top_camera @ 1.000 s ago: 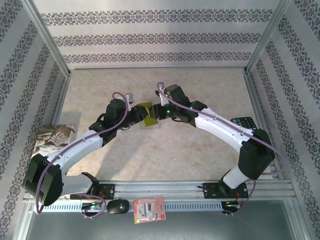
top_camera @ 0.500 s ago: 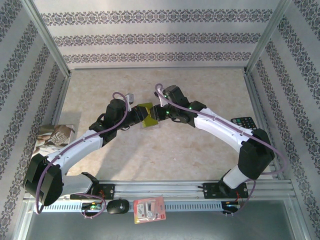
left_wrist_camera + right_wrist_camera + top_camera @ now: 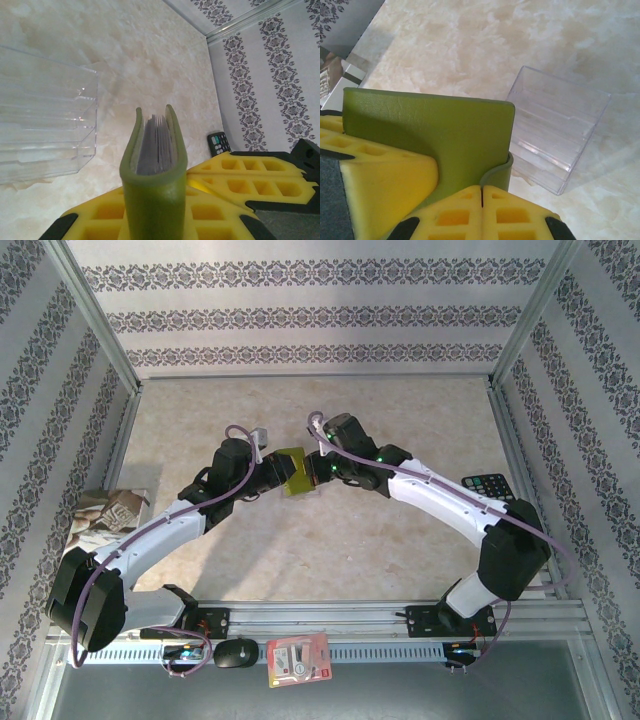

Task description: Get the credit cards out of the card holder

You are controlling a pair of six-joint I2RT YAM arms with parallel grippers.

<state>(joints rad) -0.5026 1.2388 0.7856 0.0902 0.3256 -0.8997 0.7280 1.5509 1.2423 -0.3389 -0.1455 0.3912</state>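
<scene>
Your left gripper has its jaws clamped on the spine of the card holder. It holds the holder clear above the middle of the table, with the open edge pointing away from the wrist. The covers stand slightly apart around grey leaves. These may be pocket edges or the credit cards themselves; the view is too poor to say which.

Your right gripper sits against the holder's right side with its jaws shut pad to pad. One olive cover edge curls down to their seam, and no card shows between them.

I judge you are at the extraction step with no card out yet. Next, reopen the right jaws, slip one finger between the covers and pinch a single card. Draw it straight out along the pocket while the left grip holds firm. A clear plastic stand waits on the table below.
</scene>
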